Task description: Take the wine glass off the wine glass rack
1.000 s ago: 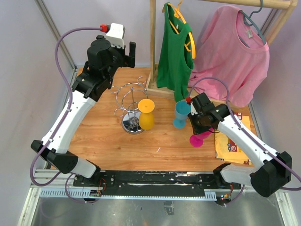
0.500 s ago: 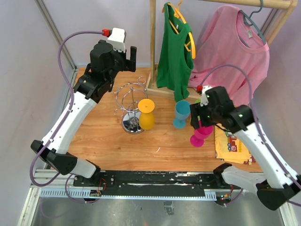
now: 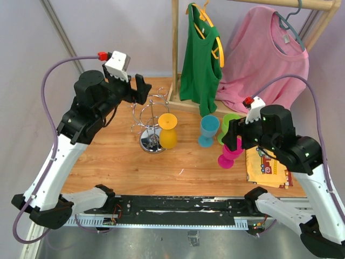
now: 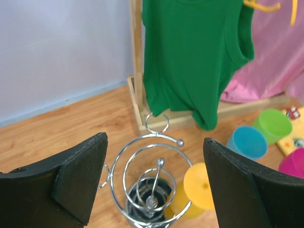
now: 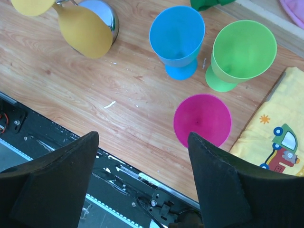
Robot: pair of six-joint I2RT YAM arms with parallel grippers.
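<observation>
The silver wire wine glass rack (image 3: 149, 120) stands at mid-table on its round chrome base. A yellow wine glass (image 3: 167, 133) hangs upside down in one of its loop arms, foot up. My left gripper (image 3: 140, 90) hovers open above and in front of the rack. In the left wrist view the rack (image 4: 152, 183) and the yellow glass (image 4: 198, 192) lie between the wide black fingers (image 4: 78, 183), untouched. My right gripper (image 3: 233, 138) is open and empty, high over a magenta glass (image 5: 202, 118) standing upright on the table.
A blue glass (image 3: 208, 130) and a green glass (image 3: 230, 122) stand upright right of the rack. A yellow printed cloth (image 3: 267, 164) lies at the right edge. A wooden clothes rack (image 3: 174, 51) holds a green top (image 3: 200, 59) and a pink shirt (image 3: 267, 62) behind.
My right gripper opened, let go of the magenta glass on the table and rose above it. The left gripper came nearer, toward the wire rack.
</observation>
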